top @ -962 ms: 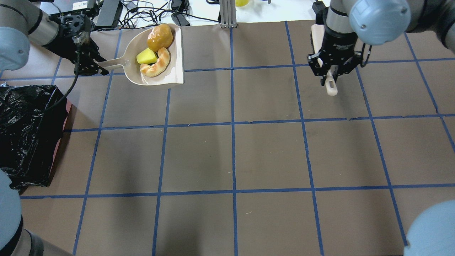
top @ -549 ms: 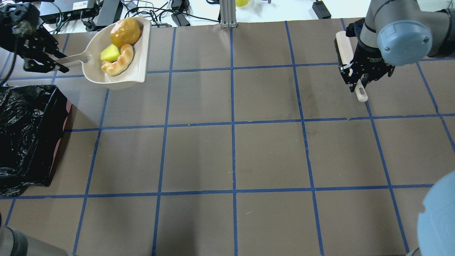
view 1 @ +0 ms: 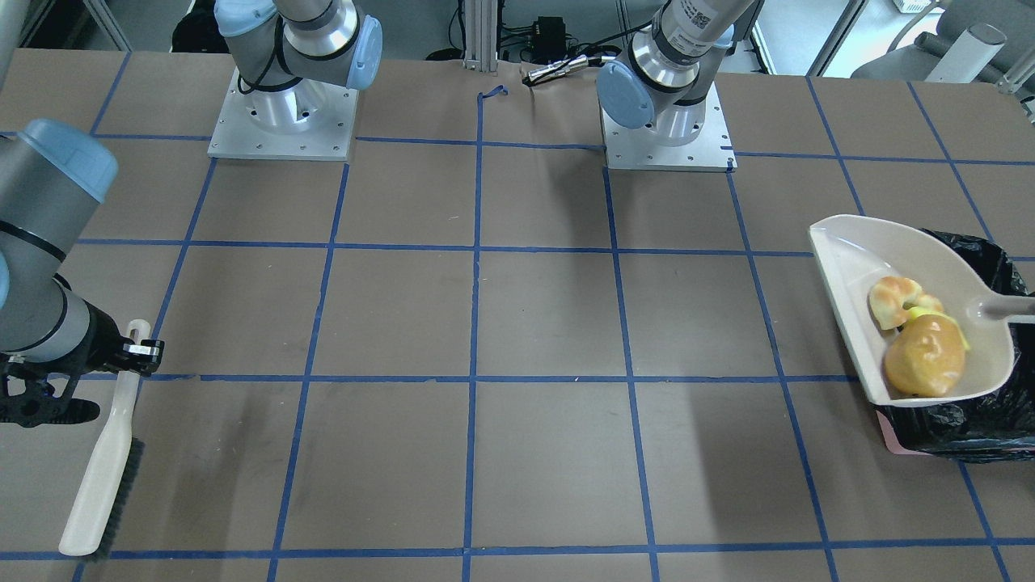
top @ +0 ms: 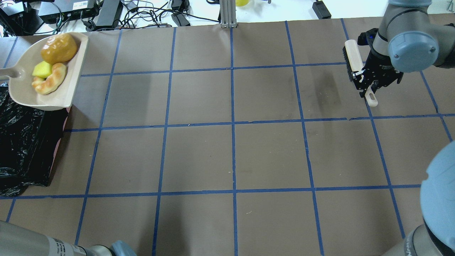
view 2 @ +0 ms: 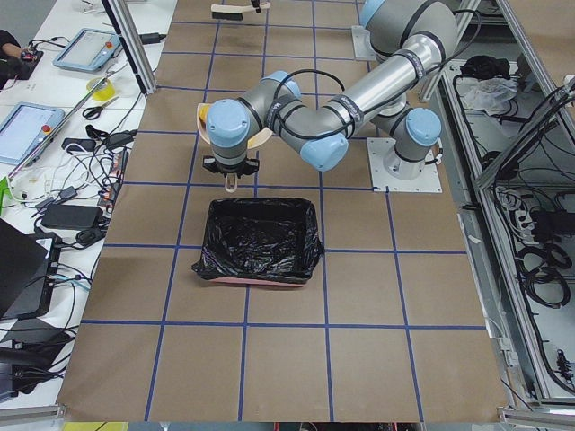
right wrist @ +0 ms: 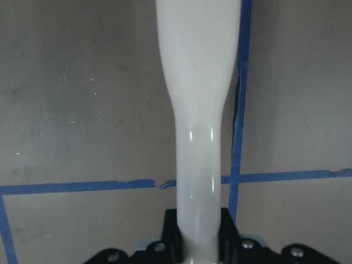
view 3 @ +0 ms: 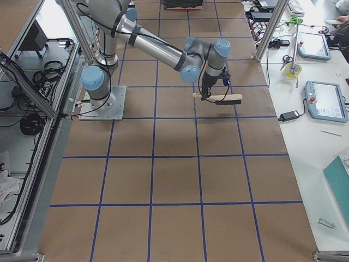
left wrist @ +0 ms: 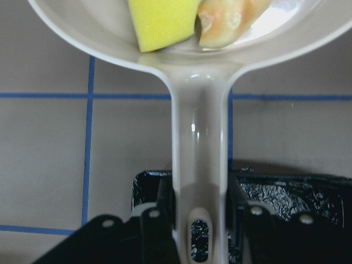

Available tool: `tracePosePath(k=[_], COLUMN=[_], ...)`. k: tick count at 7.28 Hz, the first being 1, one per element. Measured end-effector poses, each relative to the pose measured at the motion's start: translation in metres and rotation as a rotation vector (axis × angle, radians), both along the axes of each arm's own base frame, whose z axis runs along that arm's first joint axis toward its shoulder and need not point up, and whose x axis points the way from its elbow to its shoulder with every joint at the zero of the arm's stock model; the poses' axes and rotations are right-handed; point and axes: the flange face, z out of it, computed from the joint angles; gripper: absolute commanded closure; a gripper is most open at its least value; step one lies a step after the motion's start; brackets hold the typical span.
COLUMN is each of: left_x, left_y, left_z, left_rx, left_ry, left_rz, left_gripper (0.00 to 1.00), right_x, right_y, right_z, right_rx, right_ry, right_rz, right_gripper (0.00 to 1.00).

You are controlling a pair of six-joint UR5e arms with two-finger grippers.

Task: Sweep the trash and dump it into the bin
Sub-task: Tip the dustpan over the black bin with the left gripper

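Note:
The beige dustpan (top: 67,89) holds the brown potato (top: 58,48), the yellow wedge (top: 42,69) and the croissant piece (top: 50,83). It hangs level, partly over the far end of the black-bagged bin (top: 25,142). The front view shows the dustpan (view 1: 857,267) above the bin (view 1: 970,424). My left gripper (left wrist: 199,201) is shut on the dustpan handle (left wrist: 199,137); it lies outside the overhead view. My right gripper (top: 368,87) is shut on the handle of the beige brush (top: 350,53), held low at the far right, bristles sideways.
Cables and electronics (top: 124,14) lie beyond the table's far edge, with an aluminium post (top: 227,14) at its middle. The two arm bases (view 1: 283,113) (view 1: 663,121) stand at the robot's side. Blue tape lines grid the brown table (top: 231,156).
My left arm has carried the loaded dustpan leftward, from the far middle-left of the table to above the bin's far end. My right gripper has moved right with the brush.

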Motion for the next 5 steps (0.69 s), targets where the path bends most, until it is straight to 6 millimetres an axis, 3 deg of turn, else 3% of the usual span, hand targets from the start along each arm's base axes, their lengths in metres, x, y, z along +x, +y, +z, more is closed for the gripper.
tracePosePath(k=[2, 5], left_x=[0.068, 0.109], left_y=[0.025, 0.039], left_z=[0.012, 0.047], left_rx=[0.013, 0.082], left_ry=[-0.106, -0.34], left_rz=[-0.011, -0.08], left_gripper=[1.0, 1.0], right_x=[-0.005, -0.007], right_y=[-0.003, -0.004], right_z=[-0.008, -0.014], right_rx=[-0.002, 0.004], right_ry=[0.003, 0.0], right_rz=[-0.012, -0.012], right_gripper=[1.0, 1.0])
